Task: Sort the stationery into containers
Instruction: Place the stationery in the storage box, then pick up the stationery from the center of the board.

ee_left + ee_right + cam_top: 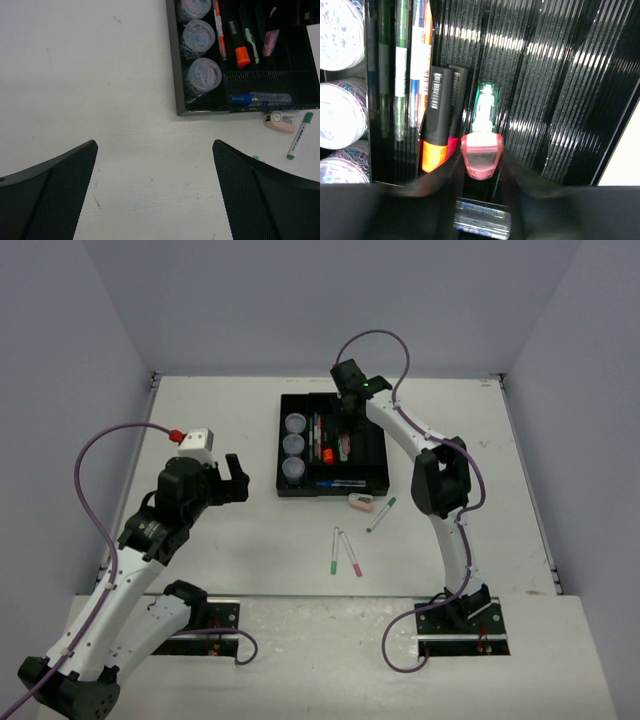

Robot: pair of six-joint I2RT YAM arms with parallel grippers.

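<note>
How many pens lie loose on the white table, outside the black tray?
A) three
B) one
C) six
A: three lie on the table in front of the tray: a green-capped pen beside the pink eraser, plus a green-tipped pen and a pink-tipped pen close together, nearer the arms' bases.

Pots (293, 446) line the tray's (371, 456) left slot; pens (345, 551) lie before it.

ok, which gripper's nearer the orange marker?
Right. The right gripper, opening around a pink marker, sits inside the tray beside the orange marker; the left gripper hangs over table outside it.
</note>
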